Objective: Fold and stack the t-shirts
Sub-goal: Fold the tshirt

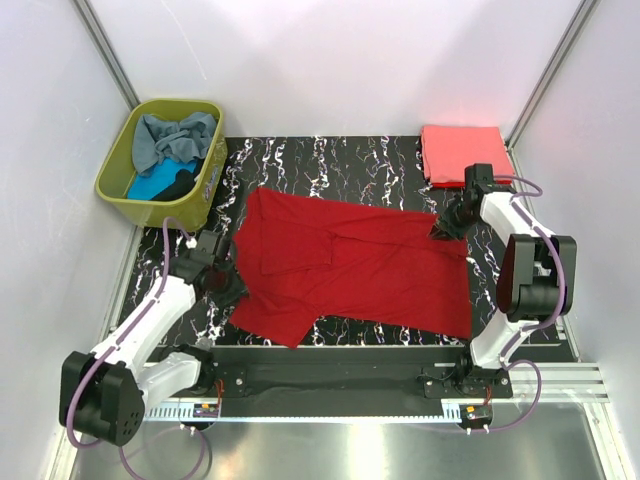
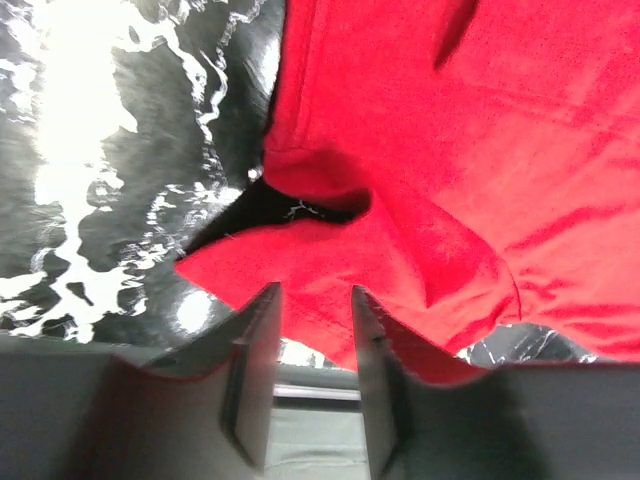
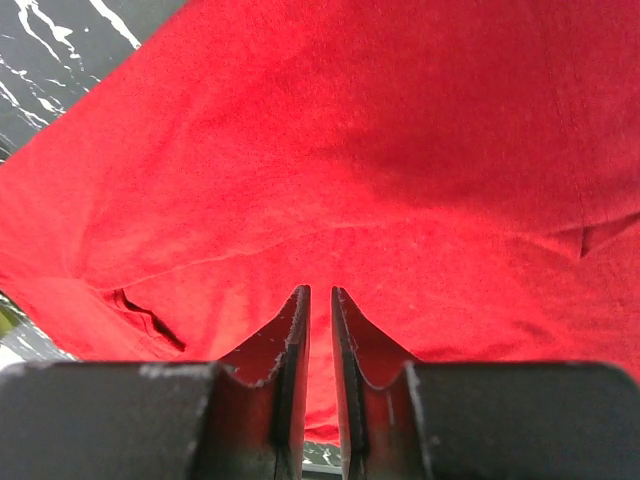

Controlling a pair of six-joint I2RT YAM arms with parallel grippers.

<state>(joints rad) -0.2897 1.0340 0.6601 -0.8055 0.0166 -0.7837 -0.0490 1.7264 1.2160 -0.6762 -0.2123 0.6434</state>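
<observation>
While three t-shirts wait bundled in the olive-green basket (image 1: 112,180) at far left, the grey-blue t-shirt (image 1: 165,135) lying over the turquoise t-shirt (image 1: 150,186) and the black t-shirt (image 1: 181,183), how they tangle cannot be read from above. Just right of the basket, the left gripper (image 2: 315,293) hovers at the near-left corner of the dark red t-shirt (image 1: 370,265). Its jaws are spread, and the hem lies just beyond the tips, not between them. The risk on this side is that a closing grab could catch only the top layer of the puckered hem. It could also scrape the marbled worktop (image 1: 330,165) and take nothing.

The red shirt lies across the middle of the worktop with a left panel doubled over the body. Where the sleeves sit under that fold cannot be made out.

At the shirt's far-right edge, the right gripper (image 3: 319,292) has its jaws almost together above the red cloth, pinching nothing. No layers are caught. If only this side were gripped, a lift could drag the whole shirt askew, undo the fold, or let a thin pinch slip.

At far right, the coral-pink t-shirt (image 1: 462,152) lies folded in the back corner, near the right arm. A swing of that arm might nudge it.
</observation>
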